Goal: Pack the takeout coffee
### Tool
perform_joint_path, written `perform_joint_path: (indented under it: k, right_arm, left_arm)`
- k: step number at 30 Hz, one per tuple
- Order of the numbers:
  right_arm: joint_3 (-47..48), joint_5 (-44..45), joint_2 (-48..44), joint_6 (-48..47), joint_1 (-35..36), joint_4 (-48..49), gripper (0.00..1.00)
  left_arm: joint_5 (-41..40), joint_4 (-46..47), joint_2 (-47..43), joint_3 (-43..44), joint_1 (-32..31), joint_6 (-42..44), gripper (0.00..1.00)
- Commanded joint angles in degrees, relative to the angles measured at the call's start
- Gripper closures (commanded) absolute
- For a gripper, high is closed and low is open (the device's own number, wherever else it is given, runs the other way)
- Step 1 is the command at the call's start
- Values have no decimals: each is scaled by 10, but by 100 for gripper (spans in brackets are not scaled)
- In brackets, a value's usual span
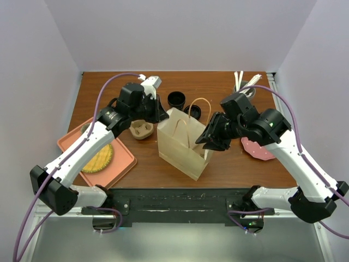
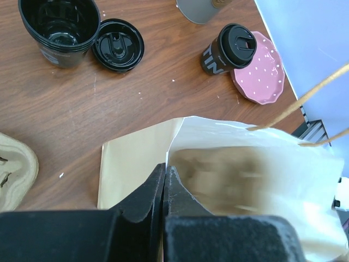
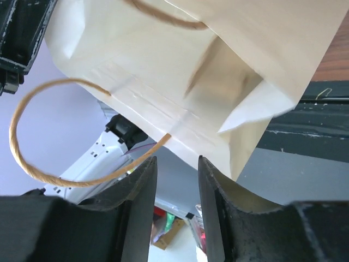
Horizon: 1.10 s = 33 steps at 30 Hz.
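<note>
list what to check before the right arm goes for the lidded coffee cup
1. Mouth of the paper bag open: ok.
2. Grip of the left end effector on the bag rim: ok, shut on it.
3. Is the right end effector free: ok, open, nothing in it.
4. Is the takeout coffee upright, lid on, beside the pink plate: ok.
5. Is the string handle clear of the right fingers: not ok, it crosses just above them.
</note>
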Motion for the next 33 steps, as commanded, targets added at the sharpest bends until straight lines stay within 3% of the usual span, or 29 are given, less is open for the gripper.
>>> perform_joint_path:
  k: [1, 5, 14, 17, 21, 25, 30, 33]
  right_arm:
    - [22, 32, 2, -6, -2, -21, 62]
    - [29, 43, 8, -32, -1, -31, 71]
    - [193, 90, 99, -161, -1, -97, 72]
    - [224, 81, 120, -273, -1, -75, 69]
    - [230, 89, 118, -504, -1, -31, 67]
    - [150, 8, 44, -680, 0, 93, 64]
    - [43, -61, -46, -891, 0, 177, 59]
    - [2, -93, -69, -956, -1, 198, 58]
  left_arm:
    - [10, -1, -18, -1, 0, -5, 100]
    - [13, 2, -17, -5, 0, -7, 100]
    - [44, 22, -25, -19, 0, -32, 100]
    - [64, 51, -35, -38, 1, -38, 100]
    - [104, 103, -39, -64, 0, -4, 100]
    - [156, 152, -31, -73, 2, 49, 100]
    - [254, 197, -17, -85, 2, 105, 100]
    - [304, 222, 3, -85, 1, 114, 100]
